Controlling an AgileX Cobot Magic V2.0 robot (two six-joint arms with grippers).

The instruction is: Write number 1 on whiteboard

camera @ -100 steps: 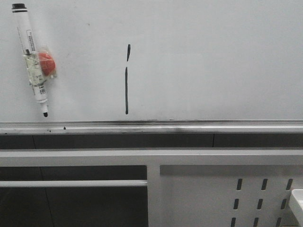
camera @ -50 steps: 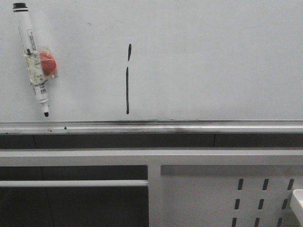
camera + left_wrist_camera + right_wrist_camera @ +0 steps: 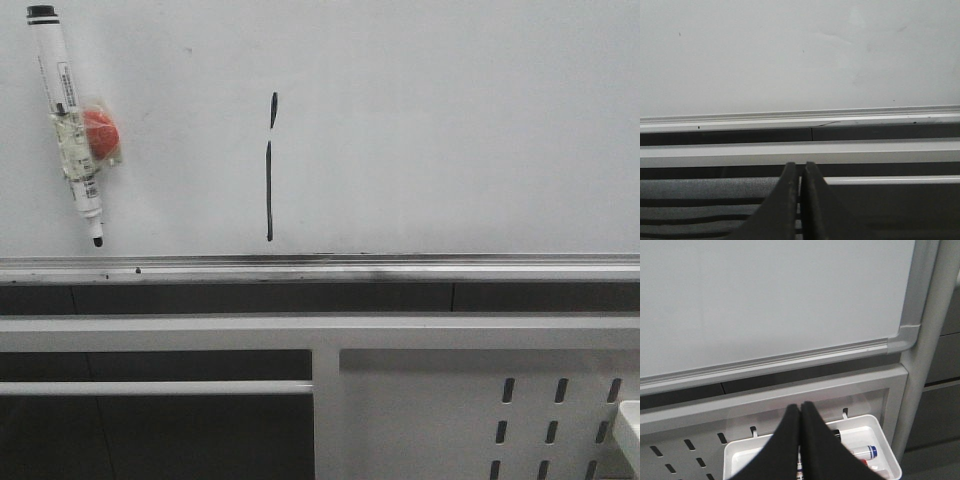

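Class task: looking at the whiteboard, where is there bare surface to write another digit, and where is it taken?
The whiteboard is bare right of the number 1, down to the tray rail. A narrower blank strip lies between the stroke and the marker pen with its red ball. The upper left is taken.

All 3 views face the whiteboard (image 3: 450, 120) closely.

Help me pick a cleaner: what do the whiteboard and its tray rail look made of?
The whiteboard looks like glossy white coated board, with a soft sheen and faint smudges. The tray rail looks like silvery brushed metal, probably aluminium, with dark marker grime.
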